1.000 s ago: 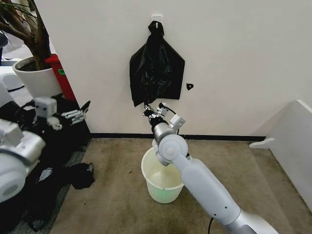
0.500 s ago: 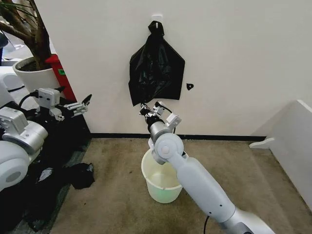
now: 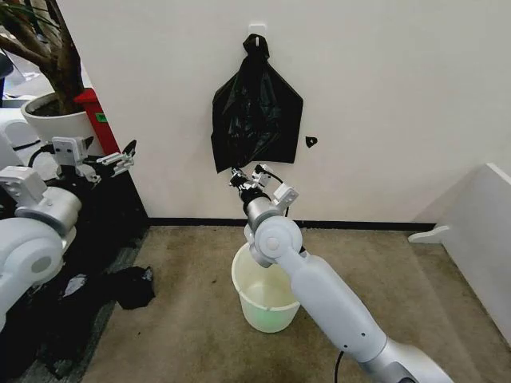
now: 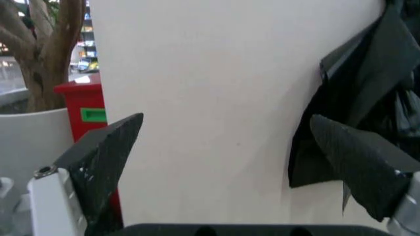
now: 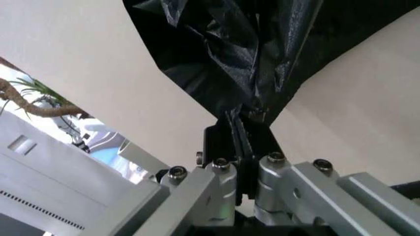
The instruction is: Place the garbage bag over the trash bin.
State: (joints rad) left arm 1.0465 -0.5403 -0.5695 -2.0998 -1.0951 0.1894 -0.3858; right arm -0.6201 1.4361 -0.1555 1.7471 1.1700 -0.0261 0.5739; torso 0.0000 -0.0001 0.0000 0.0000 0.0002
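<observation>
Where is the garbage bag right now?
In the head view the garbage bag hangs from a hook on the white wall, above the trash bin, its lower edge pinched by the right gripper.

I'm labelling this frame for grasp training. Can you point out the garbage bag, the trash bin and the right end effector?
garbage bag (image 3: 255, 120): head view, middle of the hanging black plastic.
trash bin (image 3: 242, 286): head view, left rim.
right end effector (image 3: 242, 177): head view, between fingertips at the bag's lower edge.

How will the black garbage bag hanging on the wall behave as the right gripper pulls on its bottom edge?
Probably floppy: the garbage bag hangs wrinkled and bunches where the right gripper has its jaws shut on it. Likely very light, since one small wall hook holds it. Its glossy film may slip.
</observation>
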